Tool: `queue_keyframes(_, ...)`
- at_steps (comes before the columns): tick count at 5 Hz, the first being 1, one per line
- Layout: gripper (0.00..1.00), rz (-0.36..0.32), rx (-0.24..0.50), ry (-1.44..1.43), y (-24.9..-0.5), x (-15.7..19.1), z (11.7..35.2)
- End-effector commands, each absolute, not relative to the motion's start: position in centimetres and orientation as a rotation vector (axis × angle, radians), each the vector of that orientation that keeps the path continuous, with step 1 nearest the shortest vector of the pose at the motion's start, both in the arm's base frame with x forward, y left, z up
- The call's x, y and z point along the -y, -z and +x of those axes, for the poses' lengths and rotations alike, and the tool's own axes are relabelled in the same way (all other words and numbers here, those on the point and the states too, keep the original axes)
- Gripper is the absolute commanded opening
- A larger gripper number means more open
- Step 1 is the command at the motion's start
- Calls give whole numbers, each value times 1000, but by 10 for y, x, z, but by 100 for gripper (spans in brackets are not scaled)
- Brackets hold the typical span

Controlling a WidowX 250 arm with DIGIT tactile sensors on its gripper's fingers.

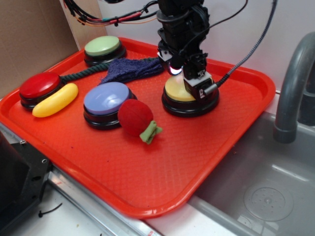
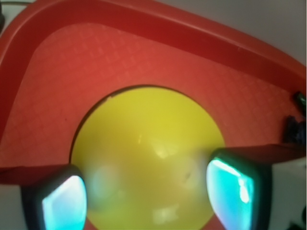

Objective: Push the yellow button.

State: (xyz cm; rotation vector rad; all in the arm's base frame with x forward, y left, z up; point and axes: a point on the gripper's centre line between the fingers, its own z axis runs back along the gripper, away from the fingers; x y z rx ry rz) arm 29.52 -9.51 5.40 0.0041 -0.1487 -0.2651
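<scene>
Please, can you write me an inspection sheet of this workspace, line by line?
Surface: red plastic tray, textured.
Job's things: round yellow button on black base, directly under the gripper.
Clutter: green button, red button, lavender-blue button, yellow banana toy, red plush ball with green leaf, purple cloth, dark rope.
Grippers: black gripper open, fingertips at the dome; contact unclear.
Cables: bundle behind the arm.
Surroundings: grey sink, faucet, cardboard.

Robot-lab tabletop staged as a toy kitchen. Grey play sink basin (image 1: pixel 266 196) and curved grey faucet (image 1: pixel 294 88) at right; red plastic tray (image 1: pixel 147 172) of toys and push buttons alongside; cardboard panel (image 1: pixel 34 39) far left; bundled cables (image 1: pixel 108 14) overhead.
</scene>
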Motion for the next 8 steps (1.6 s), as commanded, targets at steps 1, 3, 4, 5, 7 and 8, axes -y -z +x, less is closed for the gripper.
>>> queue_keyframes(1,100,38,154,229,-52,90,307)
queue_keyframes(3,100,52,167,204,-93,81,297)
queue_keyframes(4,100,50,184,188,-111,69,286)
queue_keyframes(5,100,61,188,153,-128,64,272)
queue_keyframes(7,100,41,144,75,-139,61,257)
queue_keyframes(8,100,39,135,44,-143,57,254)
